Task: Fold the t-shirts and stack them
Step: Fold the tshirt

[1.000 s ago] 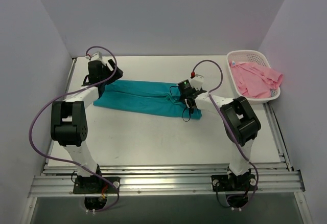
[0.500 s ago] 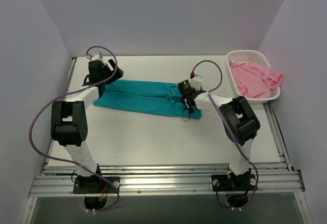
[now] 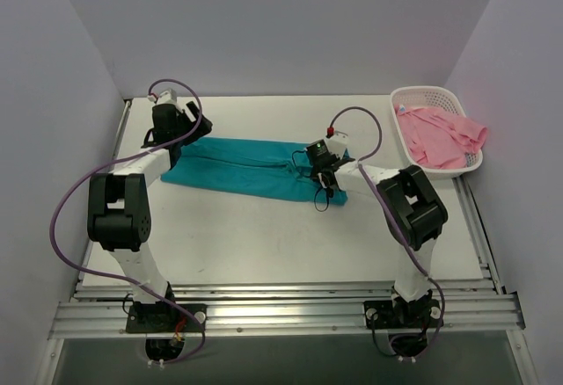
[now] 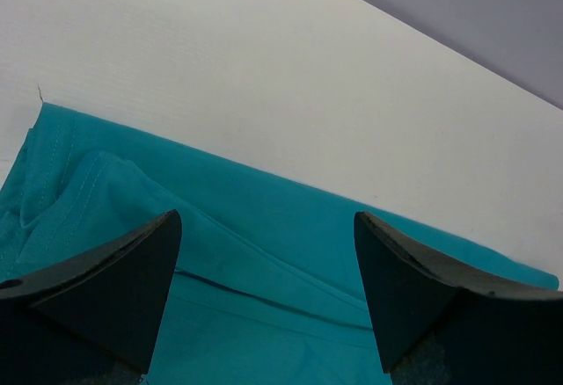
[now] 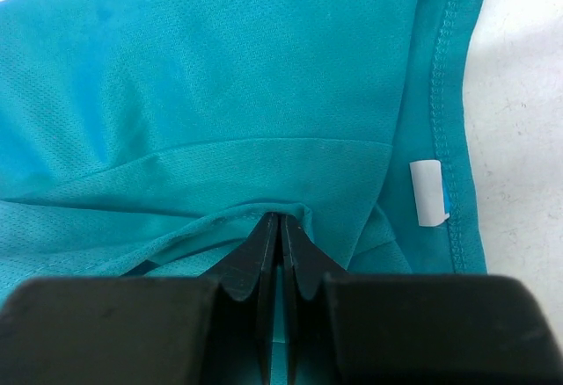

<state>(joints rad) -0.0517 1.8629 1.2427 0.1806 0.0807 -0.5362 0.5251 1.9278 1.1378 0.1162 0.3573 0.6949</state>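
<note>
The teal t-shirt lies folded into a long strip across the middle of the table. My right gripper is at its right end, shut on a bunched fold of the teal cloth, with the pinch at the fingertips. A small white label shows just right of the pinch. My left gripper hovers over the strip's left end, wide open, with only teal cloth below its gap. The pink t-shirt lies crumpled in the basket.
A white lattice basket stands at the back right corner, with pink cloth spilling over its right rim. Grey walls close in the table on the left, back and right. Bare white tabletop lies in front of the teal strip.
The right gripper's jaws have closed onto a fold of the teal t-shirt. The left arm has not moved.
</note>
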